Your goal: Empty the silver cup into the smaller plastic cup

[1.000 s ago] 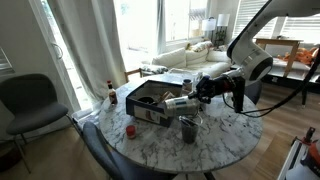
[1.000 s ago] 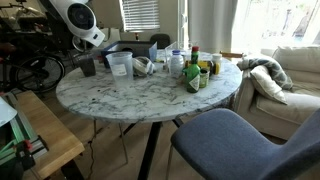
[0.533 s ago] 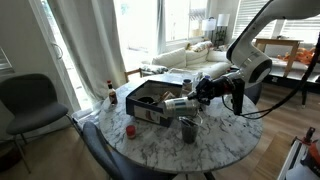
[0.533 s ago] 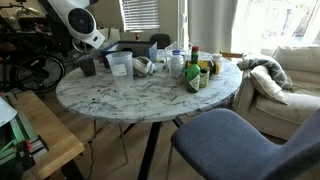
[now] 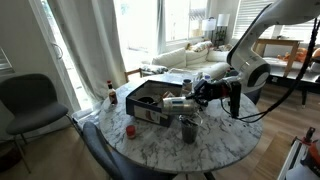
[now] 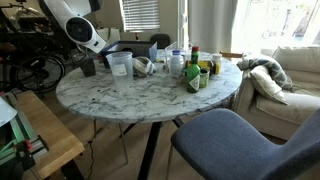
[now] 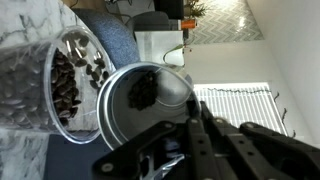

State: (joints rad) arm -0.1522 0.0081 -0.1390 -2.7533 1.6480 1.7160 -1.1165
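My gripper (image 5: 201, 95) is shut on the silver cup (image 5: 178, 102) and holds it tipped on its side above the table. The cup's mouth points over the smaller plastic cup (image 5: 188, 129), which stands upright just below. In the wrist view the silver cup (image 7: 150, 105) shows its open mouth with a dark clump inside. Beside it, the smaller plastic cup (image 7: 62, 82) holds several dark pieces. My gripper (image 7: 168, 128) fingers clasp the metal cup's side. In an exterior view the dark plastic cup (image 6: 88, 66) stands under the arm; the silver cup is hard to make out there.
A black box (image 5: 150, 106), a small red object (image 5: 130, 130) and a dark bottle (image 5: 111, 93) are on the round marble table (image 5: 225, 145). The wider whitish plastic cup (image 6: 119, 65) and several bottles (image 6: 193, 72) stand nearby. Chairs (image 6: 240, 140) surround the table.
The arm's elbow has shifted slightly down. The silver cup stays tipped over the smaller plastic cup in about the same place.
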